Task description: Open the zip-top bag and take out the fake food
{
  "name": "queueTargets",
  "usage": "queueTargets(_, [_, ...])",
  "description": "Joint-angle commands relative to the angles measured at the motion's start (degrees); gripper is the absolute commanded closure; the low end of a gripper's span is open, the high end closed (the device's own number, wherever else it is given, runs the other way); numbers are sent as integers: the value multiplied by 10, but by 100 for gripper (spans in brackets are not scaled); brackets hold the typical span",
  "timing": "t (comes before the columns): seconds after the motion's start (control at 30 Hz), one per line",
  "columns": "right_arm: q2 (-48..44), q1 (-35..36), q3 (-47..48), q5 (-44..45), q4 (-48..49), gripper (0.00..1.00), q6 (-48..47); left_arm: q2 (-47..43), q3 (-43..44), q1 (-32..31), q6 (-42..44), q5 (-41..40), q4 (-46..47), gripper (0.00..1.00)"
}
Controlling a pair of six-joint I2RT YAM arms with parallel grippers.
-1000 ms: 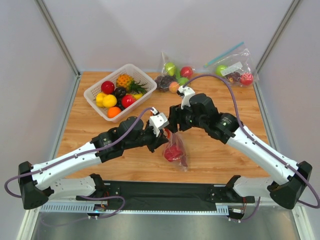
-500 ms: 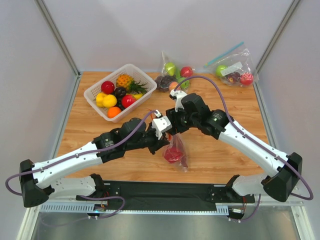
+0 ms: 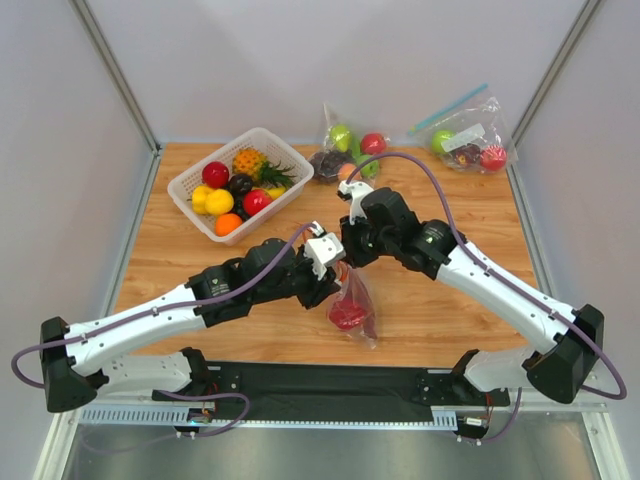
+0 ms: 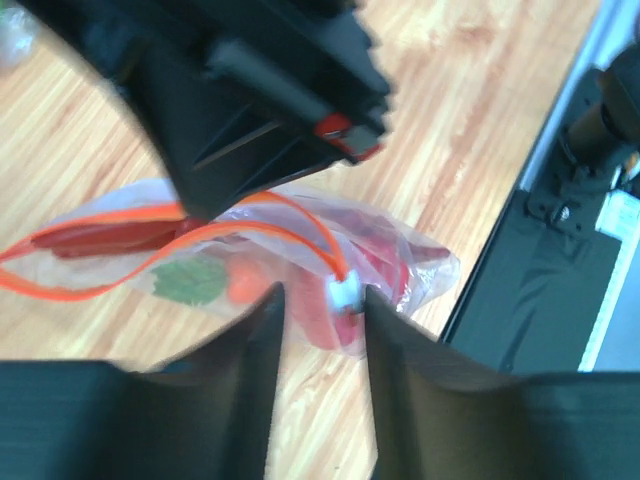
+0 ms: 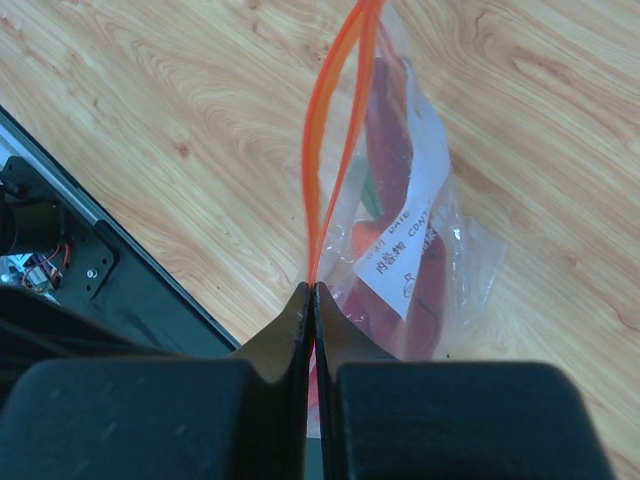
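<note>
The zip-top bag (image 3: 353, 306) hangs just above the table's front middle, its orange-red zip strip (image 5: 330, 130) parted into a loop. My right gripper (image 5: 313, 290) is shut on one side of that strip, with the white label (image 5: 410, 235) just beyond its tips. My left gripper (image 4: 320, 300) is open at the bag's other side. The white slider tab (image 4: 343, 292) sits between its fingers, close to the right one. Inside the bag lies the fake food (image 4: 300, 305): dark-red pieces, an orange carrot (image 4: 240, 285) and a green top (image 4: 185, 282). The two grippers nearly meet over the bag (image 4: 420, 265).
A white basket (image 3: 186, 184) of small fruits and a pineapple stands at the back left. Two other clear bags of fruit lie at the back, one at the centre (image 3: 345, 150) and one at the right (image 3: 470, 140). The black arm mount (image 3: 330, 380) runs along the near edge.
My right arm came down a little at the bag and its jaws closed on the zip strip. My left gripper's jaws have opened wider. The bag has barely moved.
</note>
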Motion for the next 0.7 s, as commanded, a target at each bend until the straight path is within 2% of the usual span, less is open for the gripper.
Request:
queueTargets(0.0, [-35, 2, -9, 28, 19, 100, -11, -21, 25, -2, -14, -70, -7, 52])
queueTargets(0.03, [-39, 3, -10, 32, 20, 100, -11, -33, 24, -2, -17, -95, -9, 45])
queueTargets(0.07, [-50, 2, -12, 39, 20, 100, -10, -40, 20, -2, -19, -107, -12, 34])
queueTargets(0.1, [-53, 2, -14, 40, 20, 100, -11, -47, 18, -2, -22, -116, -13, 30])
queueTargets(0.2, [-65, 2, -16, 44, 21, 100, -11, -77, 10, 0, -42, -157, -15, 26])
queueTargets(0.3, [-73, 2, -21, 43, 23, 100, -7, -88, 8, 36, -94, -176, -35, 25])
queueTargets(0.5, [-94, 3, -43, 33, 34, 100, 2, -83, -34, 120, -222, -109, -19, 23])
queueTargets(0.67, [-111, 8, -56, 33, 35, 100, 8, -45, -33, 134, -261, -61, 1, 20])
